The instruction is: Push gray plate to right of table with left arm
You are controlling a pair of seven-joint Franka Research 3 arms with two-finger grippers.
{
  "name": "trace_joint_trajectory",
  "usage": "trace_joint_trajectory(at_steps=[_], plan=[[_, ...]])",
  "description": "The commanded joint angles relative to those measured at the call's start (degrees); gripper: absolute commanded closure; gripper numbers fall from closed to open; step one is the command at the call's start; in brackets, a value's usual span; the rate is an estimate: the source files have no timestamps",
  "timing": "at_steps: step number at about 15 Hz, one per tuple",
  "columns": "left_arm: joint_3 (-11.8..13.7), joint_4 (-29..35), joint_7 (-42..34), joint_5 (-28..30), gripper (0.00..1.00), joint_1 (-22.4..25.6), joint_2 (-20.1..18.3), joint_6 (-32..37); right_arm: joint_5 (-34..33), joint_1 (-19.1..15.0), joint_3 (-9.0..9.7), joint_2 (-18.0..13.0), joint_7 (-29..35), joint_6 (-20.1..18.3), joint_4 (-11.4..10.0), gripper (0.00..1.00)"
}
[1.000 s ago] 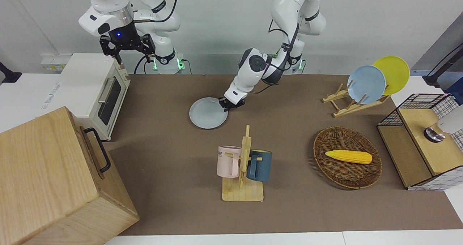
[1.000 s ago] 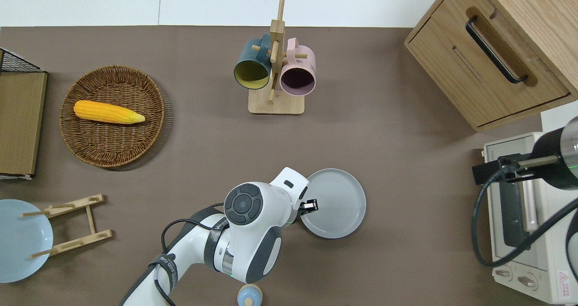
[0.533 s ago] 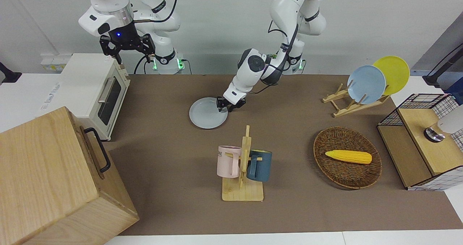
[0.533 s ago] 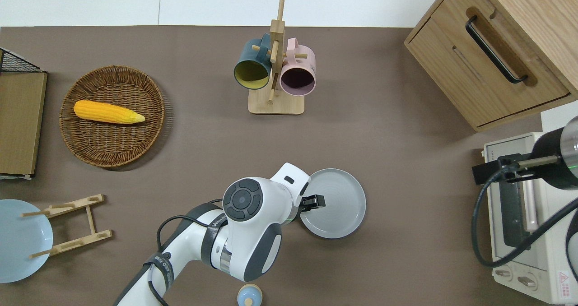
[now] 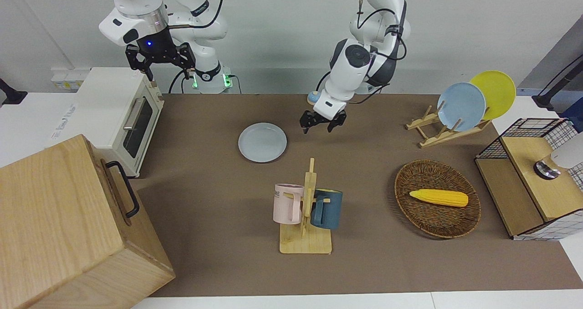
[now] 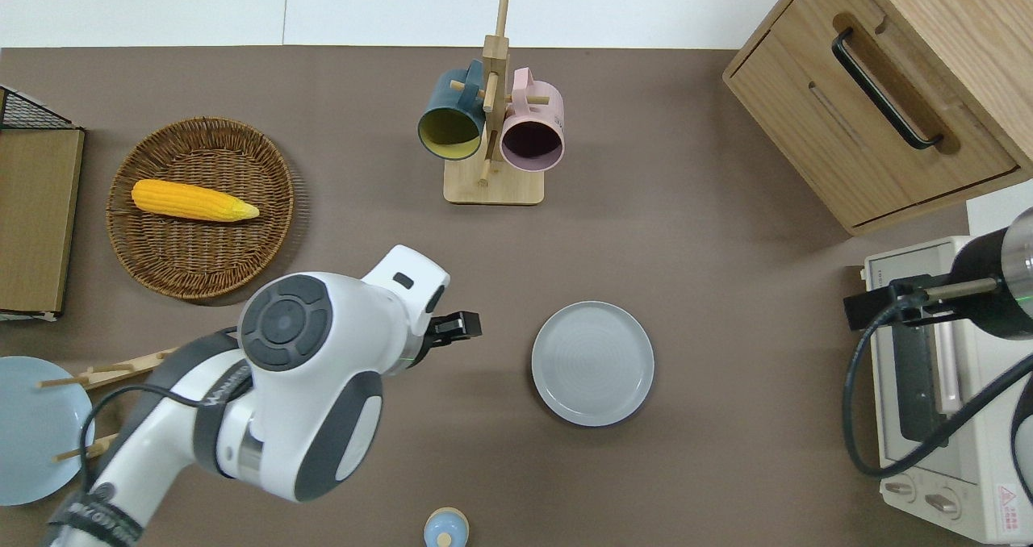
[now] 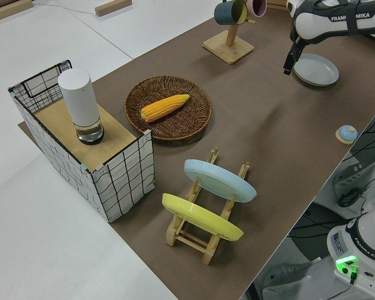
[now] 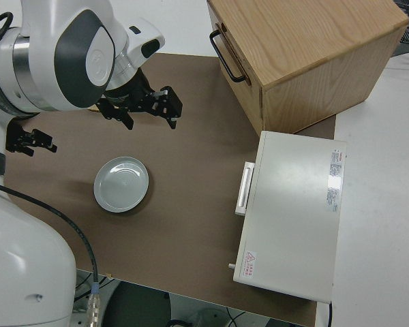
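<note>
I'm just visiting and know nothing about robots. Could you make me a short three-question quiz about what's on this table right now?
1. True or false: the left gripper is touching the gray plate.
2. What lies in the wicker basket? A) a mug B) a corn cob C) a plate
3. Fill in: two mugs hang on a wooden ____.

Key
1. False: the gripper is raised, open and clear of the plate, toward the left arm's end of the table.
2. B, the corn cob.
3. Stand: the mug stand holds a pink mug and a dark blue mug.
</note>
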State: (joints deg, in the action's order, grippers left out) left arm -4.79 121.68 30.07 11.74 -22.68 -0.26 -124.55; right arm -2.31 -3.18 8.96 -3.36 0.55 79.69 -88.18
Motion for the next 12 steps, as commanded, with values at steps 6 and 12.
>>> trace_joint_trajectory(at_steps=[6, 12], plan=[[15.9, 0.7, -16.3, -6.8, 0.00, -0.2, -7.1, 4.8, 0.0, -0.1, 0.00, -0.6, -0.5, -0.2, -0.2, 0.005], [22.2, -11.0, -21.4, -7.0, 0.00, 0.0, -8.5, 18.4, 0.0, -0.1, 0.00, -0.6, -0.5, -0.2, -0.2, 0.005]])
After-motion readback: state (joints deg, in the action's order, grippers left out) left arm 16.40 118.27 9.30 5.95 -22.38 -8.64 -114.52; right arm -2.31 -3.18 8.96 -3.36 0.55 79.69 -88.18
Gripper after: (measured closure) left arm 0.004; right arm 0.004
